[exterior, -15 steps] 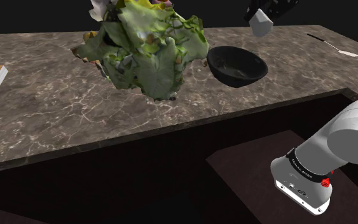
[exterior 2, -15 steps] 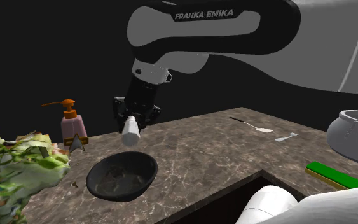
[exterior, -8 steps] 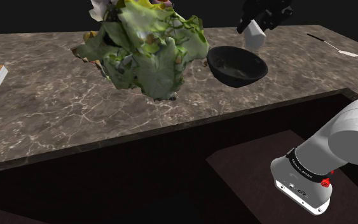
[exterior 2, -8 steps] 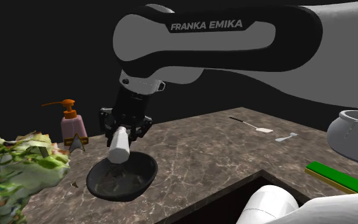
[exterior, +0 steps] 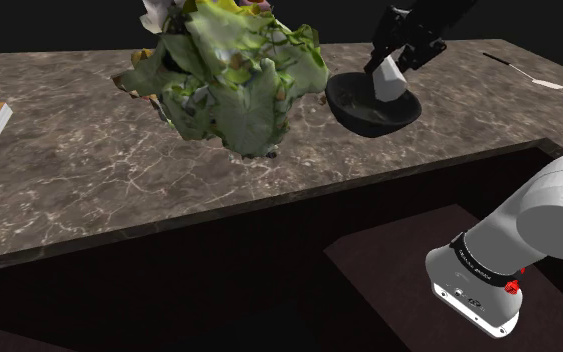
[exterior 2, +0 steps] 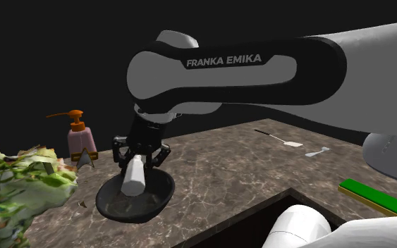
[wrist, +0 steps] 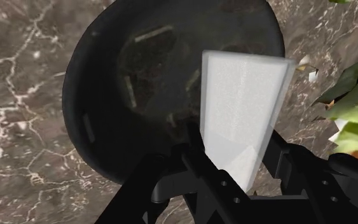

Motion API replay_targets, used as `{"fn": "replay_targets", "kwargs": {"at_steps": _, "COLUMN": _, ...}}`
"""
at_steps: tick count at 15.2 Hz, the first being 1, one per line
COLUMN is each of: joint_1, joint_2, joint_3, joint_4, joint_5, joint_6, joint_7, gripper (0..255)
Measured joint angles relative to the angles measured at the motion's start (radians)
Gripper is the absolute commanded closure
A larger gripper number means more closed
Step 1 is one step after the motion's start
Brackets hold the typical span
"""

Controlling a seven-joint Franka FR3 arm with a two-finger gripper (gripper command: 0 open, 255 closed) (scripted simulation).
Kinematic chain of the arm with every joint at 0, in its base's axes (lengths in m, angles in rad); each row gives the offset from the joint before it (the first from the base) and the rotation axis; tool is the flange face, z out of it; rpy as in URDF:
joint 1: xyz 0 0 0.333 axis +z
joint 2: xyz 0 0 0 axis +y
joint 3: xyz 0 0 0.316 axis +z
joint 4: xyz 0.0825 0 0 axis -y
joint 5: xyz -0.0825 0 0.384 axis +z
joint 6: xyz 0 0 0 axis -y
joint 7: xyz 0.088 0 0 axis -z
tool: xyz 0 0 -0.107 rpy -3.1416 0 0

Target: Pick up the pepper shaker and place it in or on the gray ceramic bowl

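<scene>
Shoulder view: my pincer [exterior: 391, 62] clamps the white shaker [exterior: 389, 82], tilted, over the dark bowl [exterior: 354, 110] on the marble worktop [exterior: 69, 170], near a leafy heap [exterior: 229, 80]. Second exterior view: the shaker's end hangs low within the bowl. Wrist view: my fingers [wrist: 199, 168] press both sides of the shaker.

There is one dark bowl [exterior: 354, 110], one white shaker [exterior 2: 134, 176], one pump bottle [exterior 2: 79, 141], one leafy heap [exterior: 231, 80] — and two utensils [exterior 2: 293, 144] [exterior 2: 318, 151] (both flat).
</scene>
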Motion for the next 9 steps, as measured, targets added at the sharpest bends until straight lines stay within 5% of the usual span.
{"fn": "replay_targets", "kwargs": {"at_steps": 7, "joint_1": 0.002, "joint_2": -0.002, "joint_3": 0.003, "joint_4": -0.029, "joint_5": 0.005, "joint_6": 0.027, "joint_7": -0.007, "gripper": 255}}
{"fn": "replay_targets", "kwargs": {"at_steps": 8, "joint_1": 0.002, "joint_2": -0.002, "joint_3": 0.003, "joint_4": -0.029, "joint_5": 0.005, "joint_6": 0.027, "joint_7": -0.007, "gripper": 0}}
{"fn": "replay_targets", "kwargs": {"at_steps": 9, "joint_1": 0.002, "joint_2": -0.002, "joint_3": 0.003, "joint_4": -0.029, "joint_5": 0.005, "joint_6": 0.027, "joint_7": -0.007, "gripper": 0}}
